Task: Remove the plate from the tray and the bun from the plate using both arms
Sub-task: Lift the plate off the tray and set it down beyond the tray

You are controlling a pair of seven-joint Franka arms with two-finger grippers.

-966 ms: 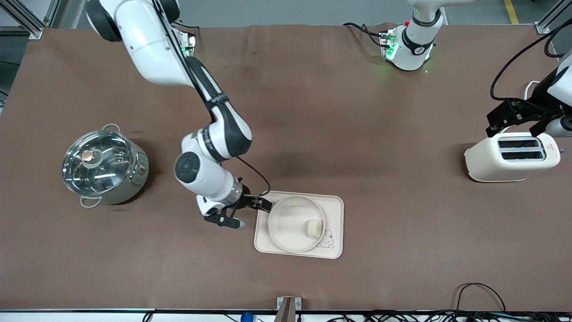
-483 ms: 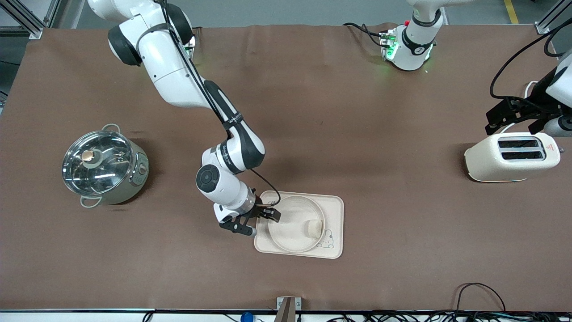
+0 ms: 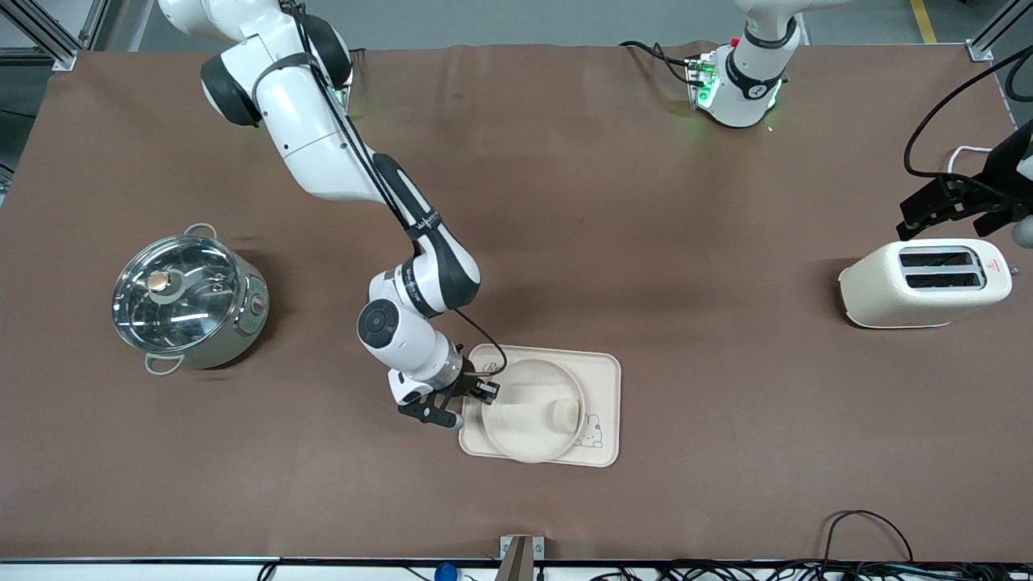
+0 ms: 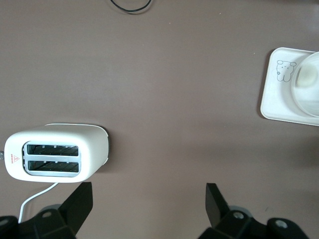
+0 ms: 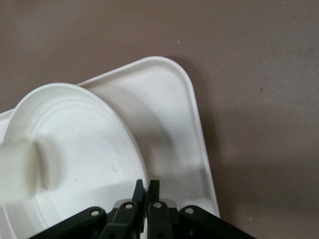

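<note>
The round cream plate (image 3: 520, 420) lies on the rectangular cream tray (image 3: 605, 379), and the small pale bun (image 3: 562, 414) sits in it on the side toward the left arm's end. My right gripper (image 3: 487, 392) is shut on the plate's rim at the side toward the right arm's end. The right wrist view shows the right gripper (image 5: 148, 185) pinching the rim of the plate (image 5: 84, 149), with the bun (image 5: 17, 172) at the edge. My left gripper (image 3: 952, 219) is open and empty, up over the table beside the toaster; it waits (image 4: 149, 191).
A cream two-slot toaster (image 3: 924, 282) with a white cord stands at the left arm's end. A steel pot with a glass lid (image 3: 187, 297) stands at the right arm's end. The left wrist view shows the toaster (image 4: 55, 157) and a corner of the tray (image 4: 279, 99).
My right gripper moved in onto the plate's rim and closed on it; the plate shifted slightly on the tray. My left gripper barely moved.
</note>
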